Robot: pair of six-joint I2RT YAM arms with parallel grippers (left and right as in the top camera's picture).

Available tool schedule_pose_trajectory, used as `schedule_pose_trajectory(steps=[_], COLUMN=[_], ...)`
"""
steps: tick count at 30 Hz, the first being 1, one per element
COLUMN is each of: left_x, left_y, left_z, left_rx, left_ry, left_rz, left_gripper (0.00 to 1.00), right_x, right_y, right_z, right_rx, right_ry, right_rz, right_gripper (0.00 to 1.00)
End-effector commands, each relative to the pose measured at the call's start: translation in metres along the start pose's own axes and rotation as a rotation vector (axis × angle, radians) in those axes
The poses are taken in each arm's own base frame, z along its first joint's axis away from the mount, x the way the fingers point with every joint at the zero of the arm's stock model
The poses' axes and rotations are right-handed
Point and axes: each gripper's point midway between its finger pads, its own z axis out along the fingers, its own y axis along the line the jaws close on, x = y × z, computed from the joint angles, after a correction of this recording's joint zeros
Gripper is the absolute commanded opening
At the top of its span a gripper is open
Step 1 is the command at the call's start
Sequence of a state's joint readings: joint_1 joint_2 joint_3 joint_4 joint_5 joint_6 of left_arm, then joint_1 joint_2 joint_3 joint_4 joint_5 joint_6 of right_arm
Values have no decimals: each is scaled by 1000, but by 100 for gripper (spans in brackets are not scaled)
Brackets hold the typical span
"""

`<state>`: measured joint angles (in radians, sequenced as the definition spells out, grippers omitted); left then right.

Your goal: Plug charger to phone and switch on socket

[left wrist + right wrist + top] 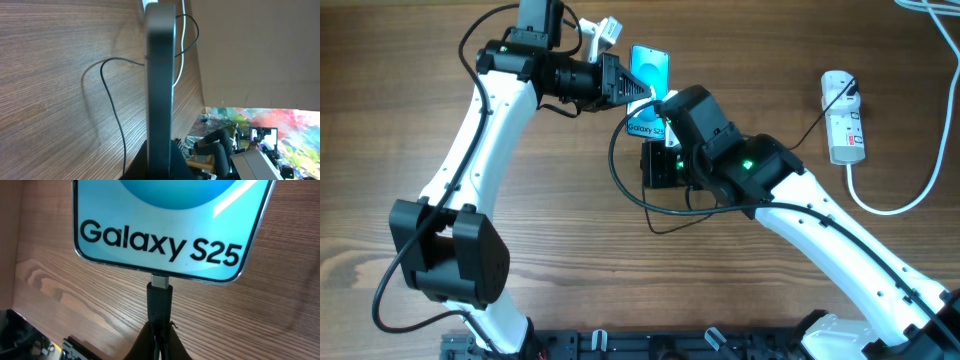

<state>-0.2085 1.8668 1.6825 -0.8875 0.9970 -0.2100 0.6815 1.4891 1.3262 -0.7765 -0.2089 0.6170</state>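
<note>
While both tight, two claws: left claw (160, 161) on one phone (165, 225), right claw (159, 341) on one charger (159, 300); one socket (844, 120) apart.

Smooth, low-sheen wood grain covers the desk (570, 280), beneath the left arm (485, 130) and right arm (850, 235), 2 limbs shelled in glossy white plastic with matt black joints. The phone (165, 225) shows a glossy, glass-like cyan screen rimmed by a smooth grey metal-looking frame, while the charger (159, 297) ends in a matt black plastic plug with a bare metal tip. Near the desk's right edge, the socket (844, 118) is smooth white plastic, its white cord (895, 209) equally sleek.
</note>
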Motion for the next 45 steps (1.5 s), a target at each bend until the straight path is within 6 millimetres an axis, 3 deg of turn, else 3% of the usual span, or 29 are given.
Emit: schedule_pose_trajectory(steps=[1,31,37,45], left_x=[-2,0,-8,-11], left_y=[-22,-30,-13,-14], left_z=[-10,-10,-11,-16], left_rx=[51,101,6,25], left_ry=[-17,-4,-43,-51], left_rz=[71,91,98,88], left_gripper=[4,4,4,4], right_x=[-2,-4,0,-1], right_y=[5,11,8,9], right_z=[-5,-5,-5,-5], right_rx=[-24,-52,-40,-43], right_ry=[-7,-13,4,0], right_rz=[9,8,12,11], right_gripper=[4,4,4,4])
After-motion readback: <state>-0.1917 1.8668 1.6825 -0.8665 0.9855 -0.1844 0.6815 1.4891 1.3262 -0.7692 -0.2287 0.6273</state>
